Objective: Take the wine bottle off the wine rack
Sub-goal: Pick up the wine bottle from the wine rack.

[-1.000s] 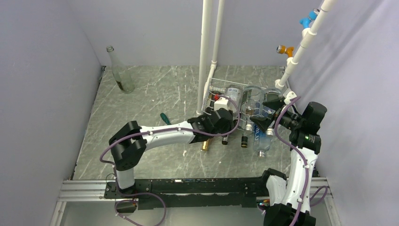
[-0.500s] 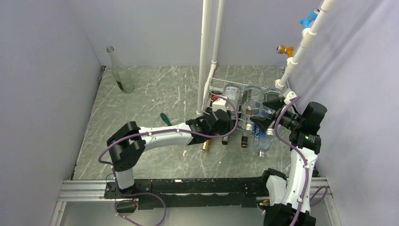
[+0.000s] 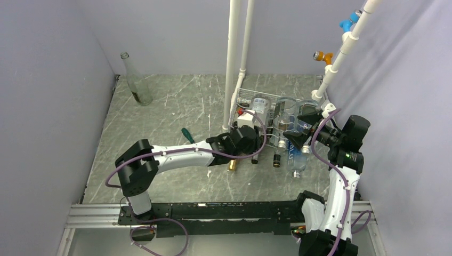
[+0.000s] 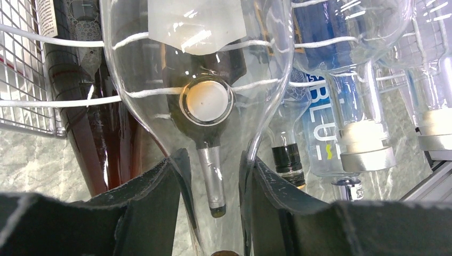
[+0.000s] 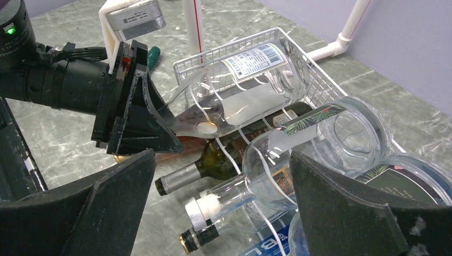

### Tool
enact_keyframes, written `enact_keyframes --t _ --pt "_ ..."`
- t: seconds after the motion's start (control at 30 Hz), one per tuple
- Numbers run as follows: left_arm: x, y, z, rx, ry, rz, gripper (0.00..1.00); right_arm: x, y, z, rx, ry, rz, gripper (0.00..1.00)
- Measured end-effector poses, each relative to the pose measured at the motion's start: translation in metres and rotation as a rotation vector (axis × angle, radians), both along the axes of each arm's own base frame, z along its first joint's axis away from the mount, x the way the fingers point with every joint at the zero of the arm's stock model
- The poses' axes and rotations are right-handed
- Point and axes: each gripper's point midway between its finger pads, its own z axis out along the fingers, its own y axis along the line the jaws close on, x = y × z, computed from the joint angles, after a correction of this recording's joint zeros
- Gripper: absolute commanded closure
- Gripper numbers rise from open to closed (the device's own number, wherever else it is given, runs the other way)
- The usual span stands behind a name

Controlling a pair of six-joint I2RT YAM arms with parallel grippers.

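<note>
The white wire wine rack (image 3: 242, 97) holds several bottles lying on their sides. My left gripper (image 4: 213, 166) is shut on the neck of a clear wine bottle (image 4: 197, 58) on the top tier; the glass neck runs between the black fingers (image 4: 160, 202). The right wrist view shows that grip (image 5: 139, 114) and the bottle's labelled body (image 5: 242, 80) resting on the rack wires (image 5: 320, 85). My right gripper (image 5: 221, 160) is open wide and empty, just in front of the rack's right bottles (image 5: 277, 170). Seen from above, it sits by the rack's right end (image 3: 298, 130).
Below lie a dark green bottle with silver foil (image 4: 209, 160), a brown bottle (image 4: 90, 133) and a blue-labelled clear one (image 4: 322, 133). An empty clear bottle (image 3: 136, 80) stands far left, a green-handled screwdriver (image 3: 187, 134) lies on the table, white pipes (image 3: 233, 53) rise behind the rack.
My left gripper has drawn back a little toward the near left, and the clear bottle has shifted slightly with it. The right arm has not moved.
</note>
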Motion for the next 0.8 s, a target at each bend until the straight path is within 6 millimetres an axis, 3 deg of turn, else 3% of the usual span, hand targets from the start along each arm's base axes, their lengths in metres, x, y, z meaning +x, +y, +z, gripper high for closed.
enact_keyframes --t 0.8 --pt "-0.021 0.024 0.001 0.018 -0.029 -0.093 1.0 0.001 0.0 -0.001 0.003 0.005 0.001 0.0"
